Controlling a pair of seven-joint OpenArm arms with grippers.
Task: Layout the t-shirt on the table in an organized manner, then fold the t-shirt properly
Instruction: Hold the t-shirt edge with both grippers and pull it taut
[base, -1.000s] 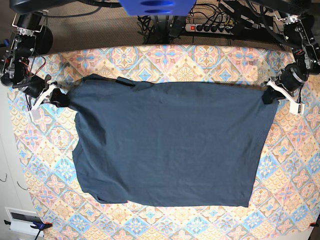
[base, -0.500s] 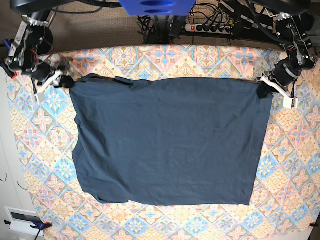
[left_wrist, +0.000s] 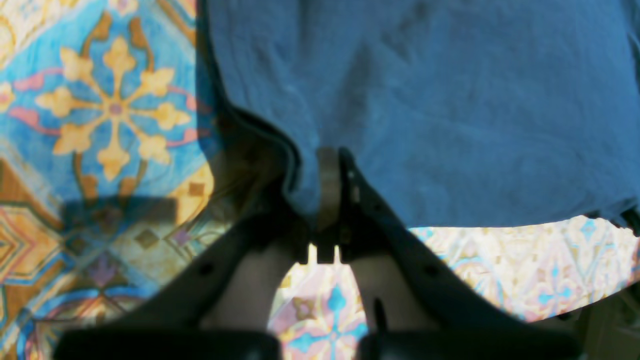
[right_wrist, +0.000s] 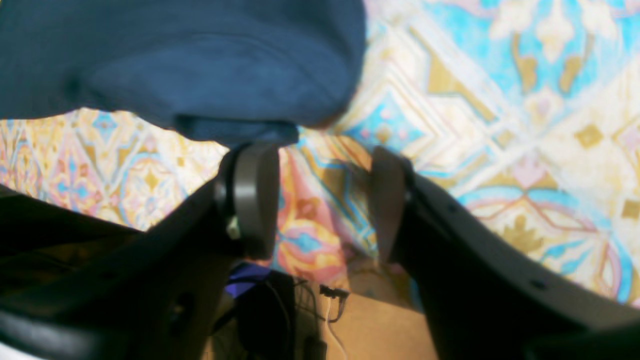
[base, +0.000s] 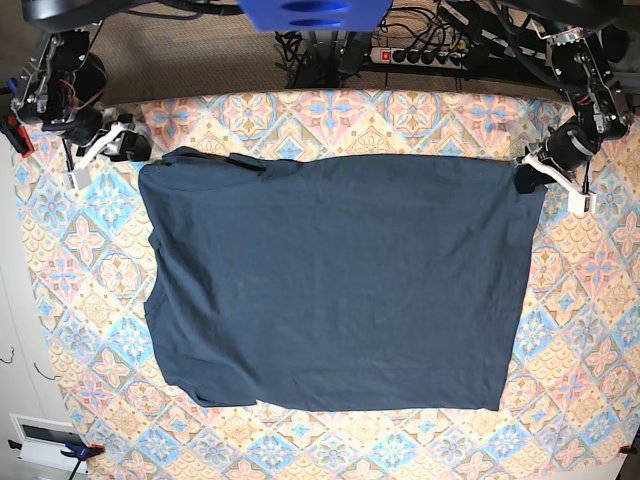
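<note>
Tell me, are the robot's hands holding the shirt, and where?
Only the left gripper is: it pinches the t-shirt at its top corner. The right gripper is open, holding nothing.

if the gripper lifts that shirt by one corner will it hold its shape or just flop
Probably flop: the t-shirt lies flat as thin cloth, bunching where the left gripper pinches it. Likely light, and it may drag on the patterned table rather than slide.

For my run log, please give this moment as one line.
phase: layout | shirt: flat on table | left gripper: shut on shirt corner | right gripper: open, beside shirt edge, holding nothing | fold: not begun
</note>
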